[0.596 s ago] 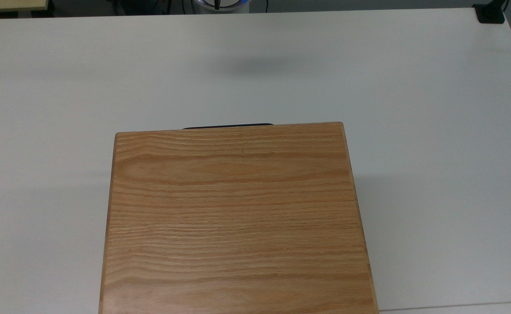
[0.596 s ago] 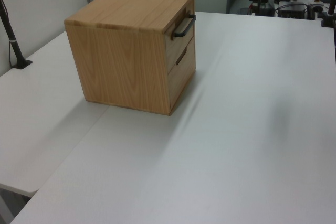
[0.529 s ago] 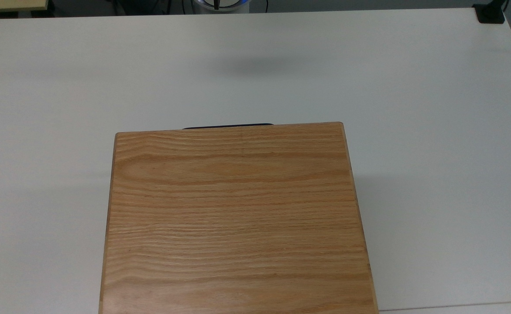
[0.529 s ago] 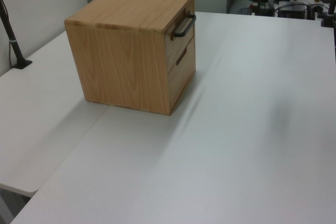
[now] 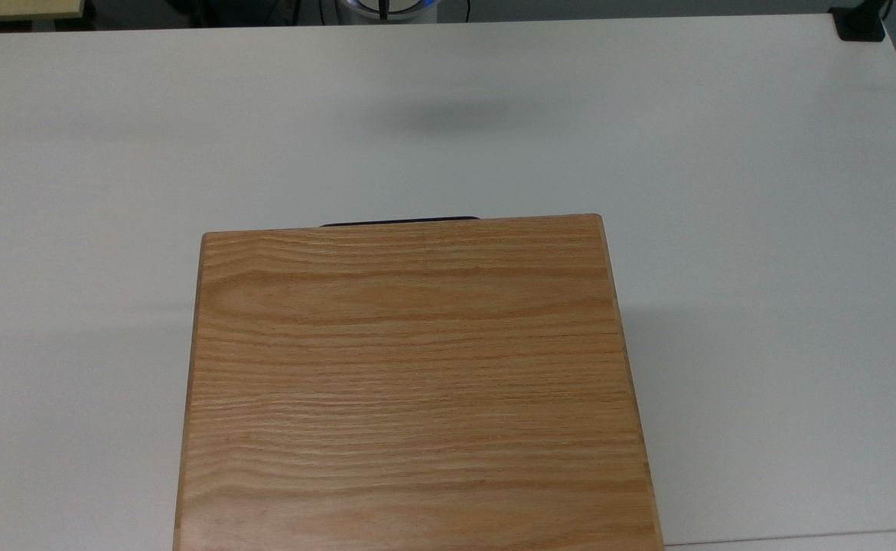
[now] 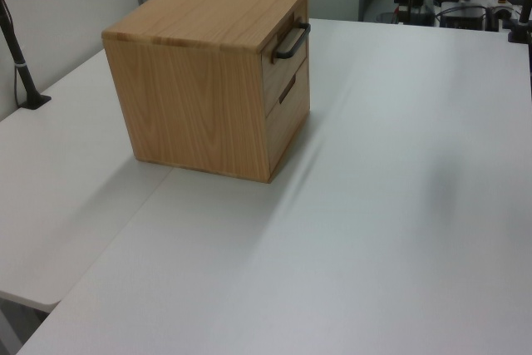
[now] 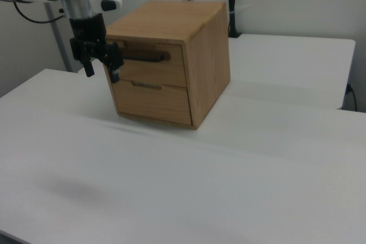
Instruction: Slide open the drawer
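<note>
Right view shows my gripper with jaws spread apart, empty, hanging before the cabinet. Beyond my fingertips, the drawer sits shut in the upper slot, its black bar handle facing me, likely so I can hook it. I count two drawer fronts, one bar handle.

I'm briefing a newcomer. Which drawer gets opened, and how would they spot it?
On the white table stands an oak cabinet. Its front holds two drawers, one above the other. The drawer meant is the upper one, with a long black bar handle; the lower drawer has just a small recessed pull.
</note>
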Motion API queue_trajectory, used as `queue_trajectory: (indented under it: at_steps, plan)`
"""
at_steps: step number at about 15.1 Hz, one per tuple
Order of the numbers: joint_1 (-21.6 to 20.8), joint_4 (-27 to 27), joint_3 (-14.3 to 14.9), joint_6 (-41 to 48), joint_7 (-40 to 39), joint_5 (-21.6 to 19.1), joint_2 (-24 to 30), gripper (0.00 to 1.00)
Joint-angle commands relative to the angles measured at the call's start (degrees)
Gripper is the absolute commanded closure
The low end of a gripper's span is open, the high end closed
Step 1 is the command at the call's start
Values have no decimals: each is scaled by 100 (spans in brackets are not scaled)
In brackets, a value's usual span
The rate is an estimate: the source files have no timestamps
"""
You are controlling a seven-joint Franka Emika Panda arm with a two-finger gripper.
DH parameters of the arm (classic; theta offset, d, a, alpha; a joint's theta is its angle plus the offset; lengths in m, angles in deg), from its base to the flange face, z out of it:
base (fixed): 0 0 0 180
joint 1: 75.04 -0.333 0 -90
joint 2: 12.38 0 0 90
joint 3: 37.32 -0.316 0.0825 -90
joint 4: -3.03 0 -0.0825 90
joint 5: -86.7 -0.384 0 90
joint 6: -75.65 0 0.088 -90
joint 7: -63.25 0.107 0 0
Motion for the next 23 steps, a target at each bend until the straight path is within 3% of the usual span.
queue_trajectory:
  at_steps: [1, 6, 8, 19, 23]
  plan:
    - [-18, 24, 3, -22, -82, -13, -9, 0]
    - [-27, 33, 3, -260, 49, -22, -35, 0]
    - [-36, 42, -5, -382, 469, -127, -105, 0]
    - [-27, 25, 47, -2569, 4897, -1462, -747, 0]
    - [-36, -151, 47, -3719, 6077, -1797, -879, 7]
